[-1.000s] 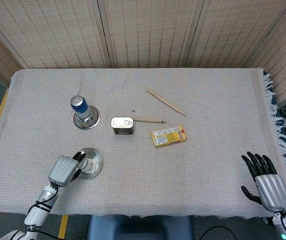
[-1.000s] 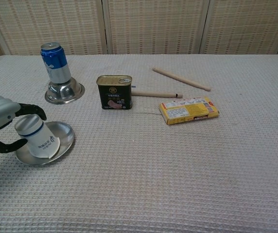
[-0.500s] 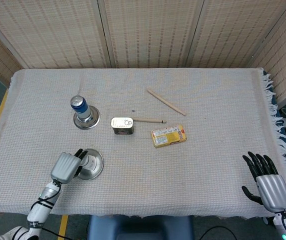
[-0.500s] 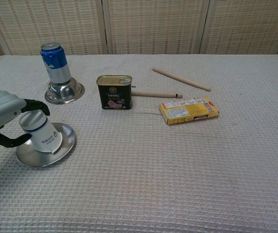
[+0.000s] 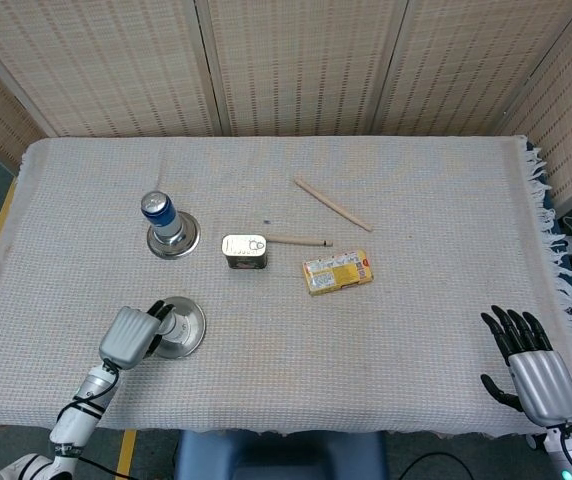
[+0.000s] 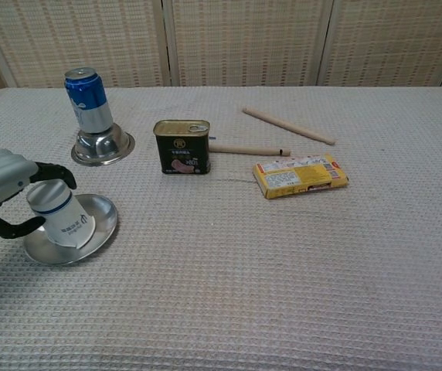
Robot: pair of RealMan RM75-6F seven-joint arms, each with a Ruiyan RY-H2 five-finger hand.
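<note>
Over the last second the left hand [image 6: 1, 189] has moved a little while gripping the white cup [image 6: 57, 217] on the steel plate [image 6: 97, 232]. Half a second ago the hand and cup were slightly higher and further right, with the cup leaning less; now the hand has come back down and to the left, and the cup tilts again, its open end low on the plate, much as one second ago.
</note>
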